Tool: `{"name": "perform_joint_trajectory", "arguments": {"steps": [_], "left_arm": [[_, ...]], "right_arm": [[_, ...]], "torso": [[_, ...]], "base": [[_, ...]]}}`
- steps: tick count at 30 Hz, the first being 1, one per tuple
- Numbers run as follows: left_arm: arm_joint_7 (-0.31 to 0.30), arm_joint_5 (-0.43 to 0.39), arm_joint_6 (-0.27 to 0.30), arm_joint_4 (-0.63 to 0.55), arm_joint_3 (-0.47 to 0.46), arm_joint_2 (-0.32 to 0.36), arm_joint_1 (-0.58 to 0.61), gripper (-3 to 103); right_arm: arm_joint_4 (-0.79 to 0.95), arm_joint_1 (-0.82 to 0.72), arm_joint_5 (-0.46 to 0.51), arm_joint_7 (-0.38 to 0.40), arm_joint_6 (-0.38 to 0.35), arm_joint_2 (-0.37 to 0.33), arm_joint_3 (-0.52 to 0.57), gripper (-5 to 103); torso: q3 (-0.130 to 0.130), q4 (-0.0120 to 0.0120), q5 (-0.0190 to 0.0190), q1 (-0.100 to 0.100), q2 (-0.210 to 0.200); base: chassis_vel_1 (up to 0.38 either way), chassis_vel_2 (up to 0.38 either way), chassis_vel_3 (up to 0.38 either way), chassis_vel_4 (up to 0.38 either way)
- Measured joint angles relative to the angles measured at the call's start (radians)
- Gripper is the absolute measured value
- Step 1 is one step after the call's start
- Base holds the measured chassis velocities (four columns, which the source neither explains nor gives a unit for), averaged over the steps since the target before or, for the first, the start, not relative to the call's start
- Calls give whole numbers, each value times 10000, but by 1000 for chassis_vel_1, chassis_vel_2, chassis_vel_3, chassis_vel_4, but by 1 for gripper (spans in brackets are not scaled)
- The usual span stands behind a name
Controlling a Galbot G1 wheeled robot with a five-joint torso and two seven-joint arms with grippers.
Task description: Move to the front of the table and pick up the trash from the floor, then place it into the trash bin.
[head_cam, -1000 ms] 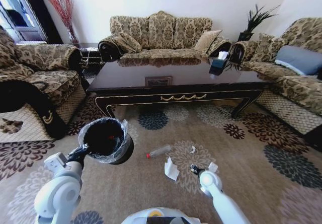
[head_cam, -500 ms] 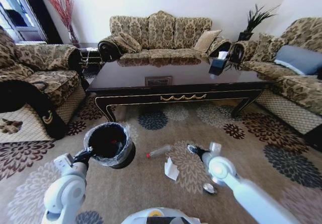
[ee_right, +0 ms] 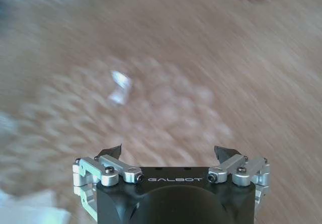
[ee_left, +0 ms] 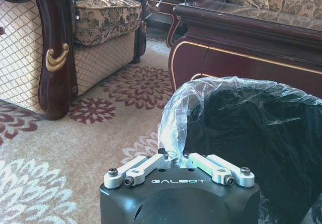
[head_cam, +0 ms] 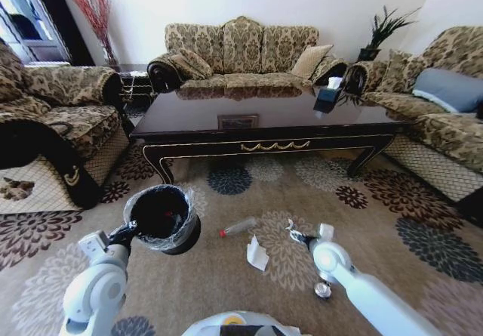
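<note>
The black trash bin (head_cam: 162, 217) with its clear liner hangs above the floor (head_cam: 226, 283) at my left, and my left gripper (head_cam: 124, 234) is shut on its rim. In the left wrist view that gripper (ee_left: 173, 158) pinches the bag and rim of the bin (ee_left: 251, 133). My right gripper (head_cam: 294, 235) is open, low over the carpet right beside the tiny white scrap (head_cam: 289, 223). In the right wrist view the scrap (ee_right: 119, 87) lies ahead of the open right gripper (ee_right: 168, 153). A clear bottle (head_cam: 238, 227) and crumpled white paper (head_cam: 256, 253) lie between the arms. The table (head_cam: 264, 124) stands beyond.
Sofas surround the carpet: one at the left (head_cam: 53, 124), one behind the table (head_cam: 241, 49), one at the right (head_cam: 438, 102). A tissue box (head_cam: 328, 94) stands on the table. In the left wrist view an armchair leg (ee_left: 55, 58) stands near the bin.
My right arm, already near the white scrap, moved a little and rose slightly. The left arm held the bin almost still.
</note>
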Motion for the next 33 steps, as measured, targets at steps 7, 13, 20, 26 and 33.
{"name": "perform_joint_trajectory", "arguments": {"steps": [7, 13, 20, 26, 33], "left_arm": [[-1, 17, 14, -96, -67, 166, 104, 3], [-2, 7, 23, -215, -149, 286, 190, 3], [-4, 35, 26, -257, -98, 188, 215, 3], [-6, 89, 29, -195, -62, 117, 187, 3], [-8, 105, 29, -166, -110, 149, 176, 3]], "right_arm": [[-59, -733, 264, 1469, -79, 795, 591, 100], [-334, -1074, 201, 1946, -153, 1514, 1147, 100], [-906, -818, 629, 2741, 63, 2678, 1690, 100], [-1943, -404, 465, 2529, 371, 3612, 2184, 100], [-2937, -236, 97, 1777, 585, 3748, 2561, 100]], "torso": [[0, 2, 0, 0, -1], [0, 3, 0, 0, 0], [0, 3, -1, 0, 0], [0, 4, 1, 0, 0], [0, 3, 2, 0, 0]], "base": [[0, 0, 0, 0], [0, 0, 0, 0], [0, 0, 0, 0], [0, 0, 0, 0], [0, 0, 0, 0]]}}
